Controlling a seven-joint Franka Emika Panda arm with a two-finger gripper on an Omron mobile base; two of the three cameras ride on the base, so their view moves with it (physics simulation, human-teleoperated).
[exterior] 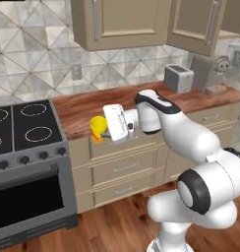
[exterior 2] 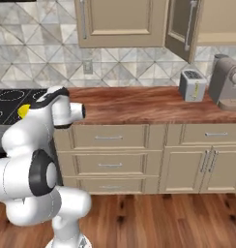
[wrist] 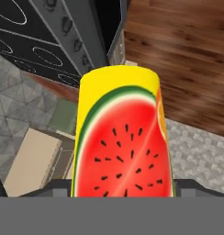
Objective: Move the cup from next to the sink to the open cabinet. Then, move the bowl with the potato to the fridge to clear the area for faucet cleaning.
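While the cup (exterior: 98,127) sits left of centre in the left base view, off the counter (exterior: 87,110) and level with its front edge, our gripper (exterior: 108,129) is clenched on it; the hand view has its watermelon side between the finger tips. We judge the carry is underway, and the open cabinet (exterior: 200,22) lies at upper right. We should lift before swinging across (the toaster (exterior: 179,78) stands below that door), keep the cup steady, and release only on the shelf.

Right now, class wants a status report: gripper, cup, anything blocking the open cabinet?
Gripper closed on cup, carried sideways off the counter. Open cabinet up right. Nothing seen blocking.
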